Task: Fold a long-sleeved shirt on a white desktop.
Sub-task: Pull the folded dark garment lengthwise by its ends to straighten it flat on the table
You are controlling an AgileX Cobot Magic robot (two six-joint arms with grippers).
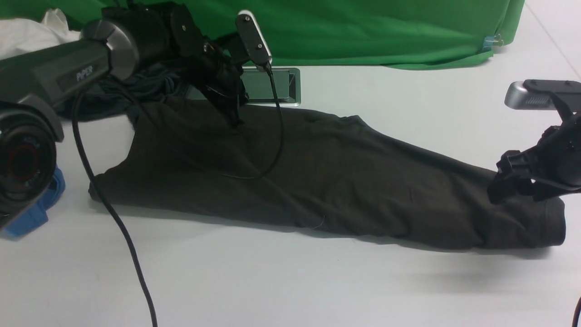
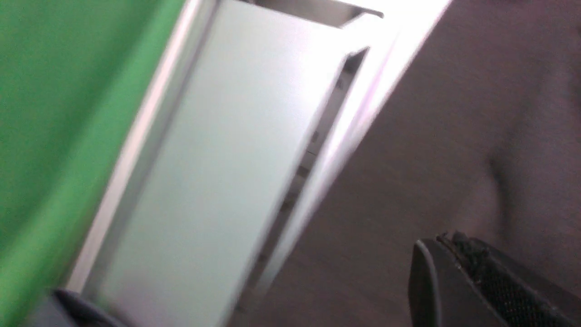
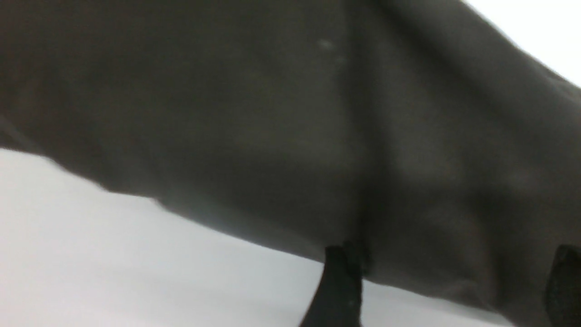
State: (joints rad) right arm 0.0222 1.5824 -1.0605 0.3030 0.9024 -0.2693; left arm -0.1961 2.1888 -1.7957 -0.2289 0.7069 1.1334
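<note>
Very dark brownish-black cotton long-sleeved shirt (image 1: 317, 177) lay folded into one long band on the smooth white desk (image 1: 290, 281).
It ran from beside the rectangular silver-framed cable hatch (image 1: 259, 86) near the far edge down toward the right edge, softly creased. The left jaws stood parted over its far left part. The right jaws gaped apart at its right end.

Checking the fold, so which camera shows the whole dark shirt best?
Front view: the long-sleeved shirt lies as a long band across the white desktop, both ends visible. Left wrist view shows only a blurred patch beside the cable hatch; right wrist view, one edge up close.
</note>
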